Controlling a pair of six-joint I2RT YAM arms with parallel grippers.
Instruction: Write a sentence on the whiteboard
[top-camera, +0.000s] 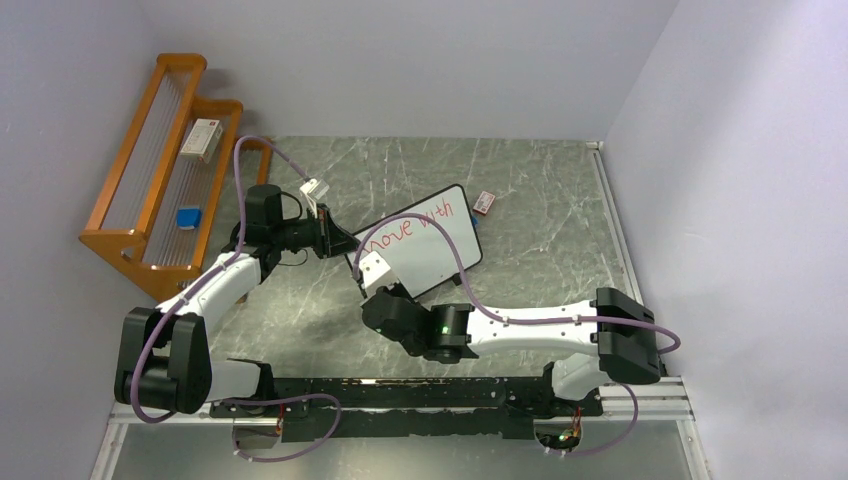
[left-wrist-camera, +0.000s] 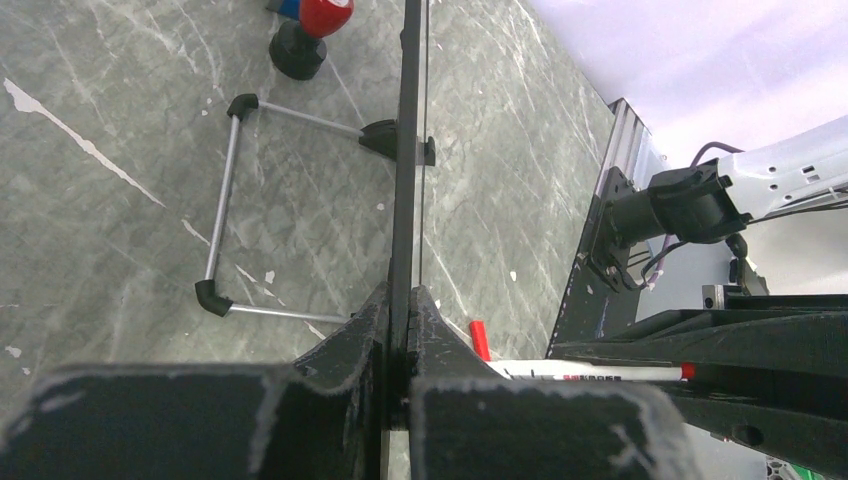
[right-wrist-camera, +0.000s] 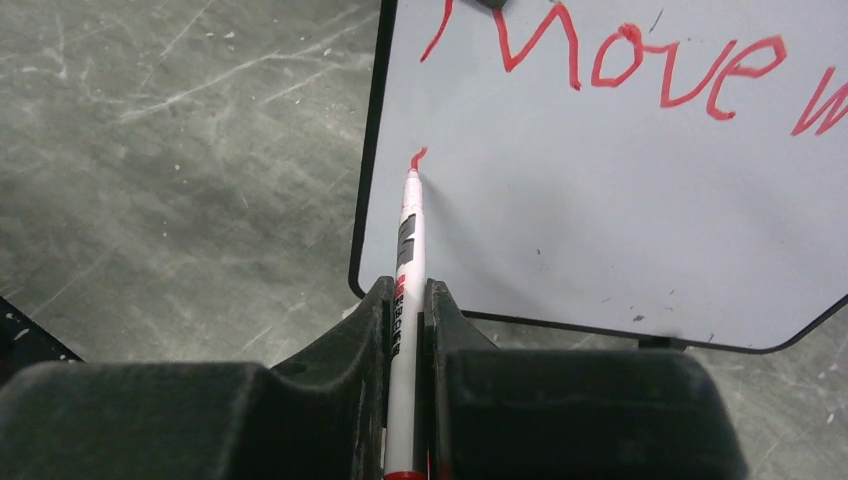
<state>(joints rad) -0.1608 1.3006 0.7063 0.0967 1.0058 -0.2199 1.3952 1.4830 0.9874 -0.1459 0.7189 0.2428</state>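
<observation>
Our whiteboard (top-camera: 425, 260) stands propped in the middle of the table (top-camera: 560, 230). Its long axis runs diagonally from near-left to far-right, with red "Move with" along the top. The left gripper (left-wrist-camera: 402, 305) pinches its left edge. The right gripper (right-wrist-camera: 408, 300) is clamped on a marker (right-wrist-camera: 408, 225), tip touching near that edge, below the writing. There's open table right of it and beyond.

An orange rack (top-camera: 120, 248) is standing at the far left edge of the grey marbled table (top-camera: 540, 200), carrying a white box (top-camera: 201, 139) on its far part and a small blue block (top-camera: 188, 217) nearer. A small red-and-white item (top-camera: 485, 202) is lying on the table toward the far right, well apart from the rack. In the left wrist view, a red rounded thing (left-wrist-camera: 326, 14) is sitting just beside a black knob (left-wrist-camera: 297, 52), both too cropped to identify.
</observation>
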